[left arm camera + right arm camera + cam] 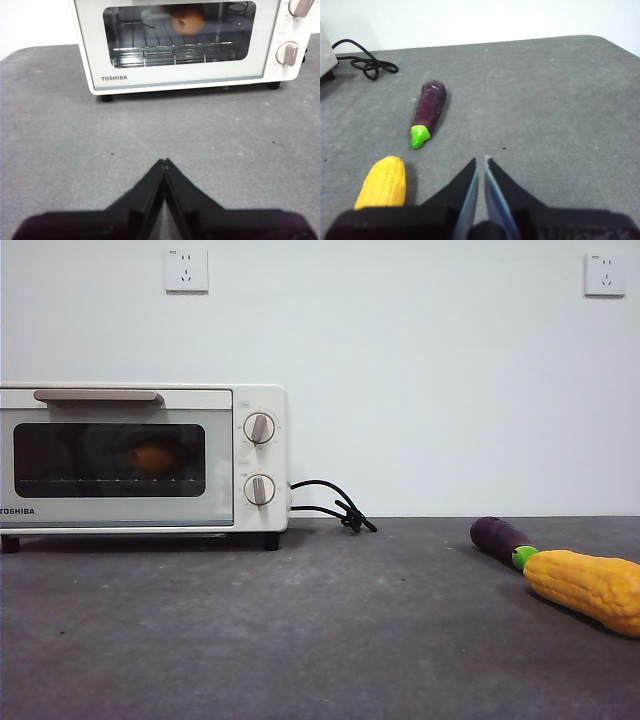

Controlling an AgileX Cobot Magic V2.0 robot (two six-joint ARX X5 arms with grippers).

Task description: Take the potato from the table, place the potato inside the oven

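Potato first: the small round orange-brown potato (187, 18) sits on the wire rack inside the cream-white boxy Toshiba oven (180, 75), behind its closed dark glass door. My left gripper (164, 162) hangs above the dark grey matte table (75, 130) in front of the oven, jaws pressed together and holding nothing. My right gripper (480, 161) is near the dark purple eggplant (428, 110) and the yellow corn cob (384, 181), jaws almost together, also empty. I judge the task finished. The risk: a careless arm move could push the oven or knock the eggplant.
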